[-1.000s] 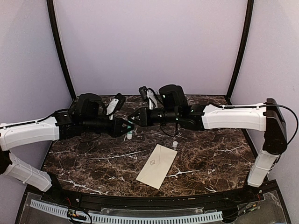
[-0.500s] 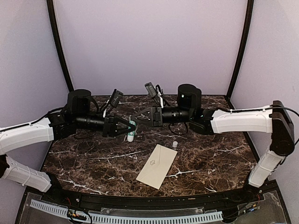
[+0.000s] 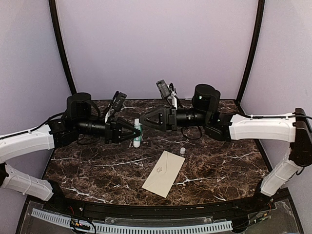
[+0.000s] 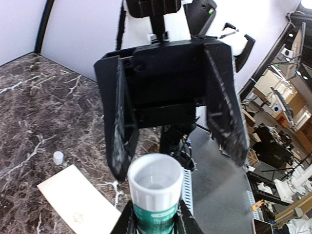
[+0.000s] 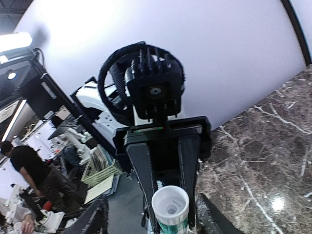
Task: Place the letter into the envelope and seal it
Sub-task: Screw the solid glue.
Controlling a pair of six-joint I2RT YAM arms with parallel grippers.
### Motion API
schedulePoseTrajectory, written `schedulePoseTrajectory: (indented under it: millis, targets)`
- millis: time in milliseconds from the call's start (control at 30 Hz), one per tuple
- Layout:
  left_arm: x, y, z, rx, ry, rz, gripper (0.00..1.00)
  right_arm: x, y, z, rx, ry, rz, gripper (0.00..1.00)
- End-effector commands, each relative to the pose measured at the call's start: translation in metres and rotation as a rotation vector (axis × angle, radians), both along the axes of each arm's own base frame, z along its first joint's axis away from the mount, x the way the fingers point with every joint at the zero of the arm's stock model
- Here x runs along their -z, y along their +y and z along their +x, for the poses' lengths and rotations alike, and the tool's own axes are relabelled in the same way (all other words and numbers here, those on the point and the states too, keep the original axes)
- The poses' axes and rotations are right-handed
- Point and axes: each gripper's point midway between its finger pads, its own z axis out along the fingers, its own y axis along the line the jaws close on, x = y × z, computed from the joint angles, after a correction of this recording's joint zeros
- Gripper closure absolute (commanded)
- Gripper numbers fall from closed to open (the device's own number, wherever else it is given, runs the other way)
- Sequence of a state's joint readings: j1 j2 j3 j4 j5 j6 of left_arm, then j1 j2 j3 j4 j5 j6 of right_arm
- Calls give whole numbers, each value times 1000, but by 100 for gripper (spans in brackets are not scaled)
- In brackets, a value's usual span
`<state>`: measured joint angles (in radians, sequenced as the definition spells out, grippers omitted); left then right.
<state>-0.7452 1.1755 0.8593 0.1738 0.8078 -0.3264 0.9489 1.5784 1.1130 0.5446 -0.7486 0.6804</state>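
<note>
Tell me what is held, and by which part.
The left gripper grips the glue stick by its green body; the right gripper has open jaws, holding nothing.

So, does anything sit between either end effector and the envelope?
Nothing visible on the table blocks the envelope; a small white cap sits by its far corner. The left end effector holds a green-and-white tube, though.

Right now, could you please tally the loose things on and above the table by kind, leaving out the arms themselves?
Envelope: 1
Glue stick: 1
Small white cap: 1
Total: 3
</note>
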Motion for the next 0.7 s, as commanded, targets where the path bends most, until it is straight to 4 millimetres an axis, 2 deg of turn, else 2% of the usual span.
schedulePoseTrajectory:
  millis: [0,233,333,500,667]
  targets:
    - [9,15,30,-220,-124,69,100,2,-9,37,261,-25,-74,39]
    - [34,33,71,-484,-122,213,100,25,3,68,441,53,-187,42]
    - [38,34,75,-504,-116,232,100,33,11,73,456,67,-224,47]
    - [48,29,75,-488,-87,249,100,38,30,68,403,67,-225,49]
    - [47,26,74,-474,-84,237,100,48,40,72,425,53,-270,52]
